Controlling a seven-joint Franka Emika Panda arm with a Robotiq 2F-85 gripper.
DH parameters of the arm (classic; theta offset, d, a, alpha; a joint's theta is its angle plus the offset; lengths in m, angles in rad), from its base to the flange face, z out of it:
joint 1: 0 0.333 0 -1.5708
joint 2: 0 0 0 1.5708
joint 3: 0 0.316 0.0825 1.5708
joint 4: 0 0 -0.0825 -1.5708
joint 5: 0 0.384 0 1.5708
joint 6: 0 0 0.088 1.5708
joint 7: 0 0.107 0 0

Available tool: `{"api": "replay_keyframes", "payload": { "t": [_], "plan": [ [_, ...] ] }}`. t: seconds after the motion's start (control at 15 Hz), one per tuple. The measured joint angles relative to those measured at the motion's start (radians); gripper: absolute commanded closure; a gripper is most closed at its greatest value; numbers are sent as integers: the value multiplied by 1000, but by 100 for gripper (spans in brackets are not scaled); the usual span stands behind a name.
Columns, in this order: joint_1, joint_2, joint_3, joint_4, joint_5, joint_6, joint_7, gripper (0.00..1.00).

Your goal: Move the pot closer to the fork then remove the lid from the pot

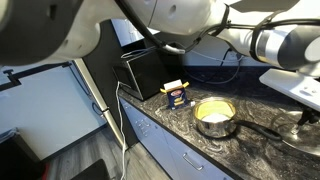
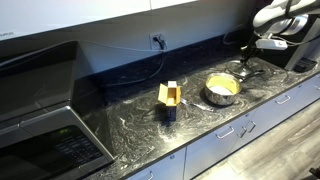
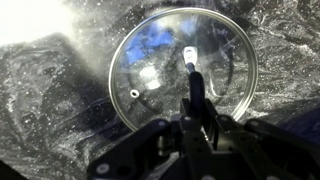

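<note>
The pot (image 1: 215,116) stands open on the dark marbled counter, its yellow inside showing and its thin dark handle pointing away; it also shows in an exterior view (image 2: 222,88). In the wrist view my gripper (image 3: 197,118) is shut on the dark knob of the clear glass lid (image 3: 150,60), with the counter showing through it. In both exterior views the gripper (image 2: 272,38) holds the lid (image 1: 291,82) well to the side of the pot. I cannot tell whether the lid touches the counter. The fork lies on the counter beside the pot.
A small yellow and blue carton (image 1: 176,94) stands on the counter beside the pot, also seen in an exterior view (image 2: 169,100). A black box-shaped appliance (image 1: 145,72) sits at the counter's end. A wall outlet (image 2: 158,42) is behind. Drawers run below the counter edge (image 2: 230,128).
</note>
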State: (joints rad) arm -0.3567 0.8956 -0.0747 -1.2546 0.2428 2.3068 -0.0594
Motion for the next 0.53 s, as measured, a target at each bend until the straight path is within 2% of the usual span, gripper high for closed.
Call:
{"api": "replay_keyframes", "payload": {
  "t": [0.53],
  "plan": [
    [18, 105, 0, 129, -11, -110, 27, 96]
  ]
}}
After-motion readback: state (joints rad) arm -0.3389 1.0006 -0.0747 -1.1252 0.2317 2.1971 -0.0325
